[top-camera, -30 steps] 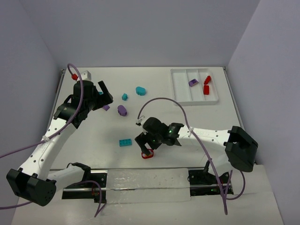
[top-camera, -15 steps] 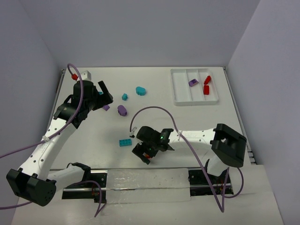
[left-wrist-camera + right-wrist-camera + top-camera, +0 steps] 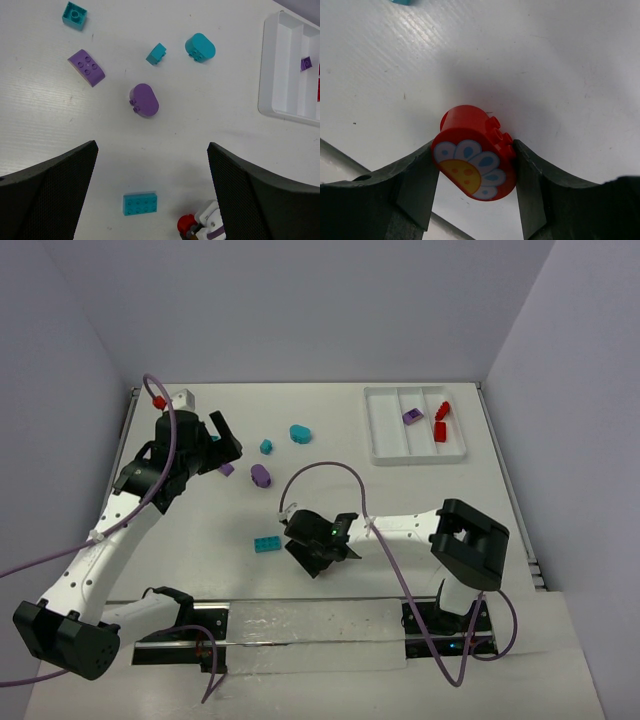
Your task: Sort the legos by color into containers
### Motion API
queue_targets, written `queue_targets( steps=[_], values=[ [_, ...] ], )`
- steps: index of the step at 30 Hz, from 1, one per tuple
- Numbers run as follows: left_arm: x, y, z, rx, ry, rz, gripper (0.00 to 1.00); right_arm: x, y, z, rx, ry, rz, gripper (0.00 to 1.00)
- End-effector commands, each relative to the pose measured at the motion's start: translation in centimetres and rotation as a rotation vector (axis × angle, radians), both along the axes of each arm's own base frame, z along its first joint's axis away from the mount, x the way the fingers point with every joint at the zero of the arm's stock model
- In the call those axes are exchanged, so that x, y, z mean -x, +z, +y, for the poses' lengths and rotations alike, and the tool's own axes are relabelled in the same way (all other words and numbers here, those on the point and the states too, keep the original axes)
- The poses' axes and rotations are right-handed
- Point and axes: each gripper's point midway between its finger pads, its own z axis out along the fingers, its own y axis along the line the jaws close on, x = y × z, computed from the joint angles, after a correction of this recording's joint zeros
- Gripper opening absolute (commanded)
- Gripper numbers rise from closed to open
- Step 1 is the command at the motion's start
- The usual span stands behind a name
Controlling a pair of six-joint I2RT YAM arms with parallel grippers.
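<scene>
A red round lego (image 3: 472, 150) with a white-and-yellow flower top sits between my right gripper's (image 3: 475, 172) fingers (image 3: 417, 175), which press on both its sides; it rests on the table. In the top view that gripper (image 3: 315, 555) hides it. A teal brick (image 3: 267, 544) lies just left of it. My left gripper (image 3: 215, 440) hangs open at the left, holding nothing. Below it I see a purple rounded lego (image 3: 144, 100), a purple brick (image 3: 86, 67) and a teal rounded lego (image 3: 200, 47). The white tray (image 3: 385, 425) holds a purple lego (image 3: 411, 416) in its middle compartment and red ones (image 3: 440, 422) in its right one.
Small teal legos (image 3: 156, 53) (image 3: 74, 15) lie loose at the back left. Purple cables loop over both arms. The arms' base rail (image 3: 300, 625) runs along the near edge. Walls close in the table on three sides.
My right gripper has come down over the red round lego and closed its jaws on it. The left arm has not moved.
</scene>
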Motion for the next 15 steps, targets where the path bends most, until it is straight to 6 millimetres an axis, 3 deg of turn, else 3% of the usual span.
queue_targets(
  steps=[1, 6, 15],
  values=[
    [-0.3, 2.3, -0.1, 0.020, 0.001, -0.052, 0.99, -1.9, 1.6, 1.9, -0.083, -0.109, -0.040, 0.49],
    [0.0, 2.5, 0.0, 0.028, 0.004, -0.061, 0.99, -2.9, 2.5, 1.9, -0.117, -0.169, -0.055, 0.48],
    [0.2, 2.2, 0.3, 0.024, 0.022, -0.031, 0.99, -8.7, 5.8, -0.1, -0.304, -0.401, -0.037, 0.48]
  ],
)
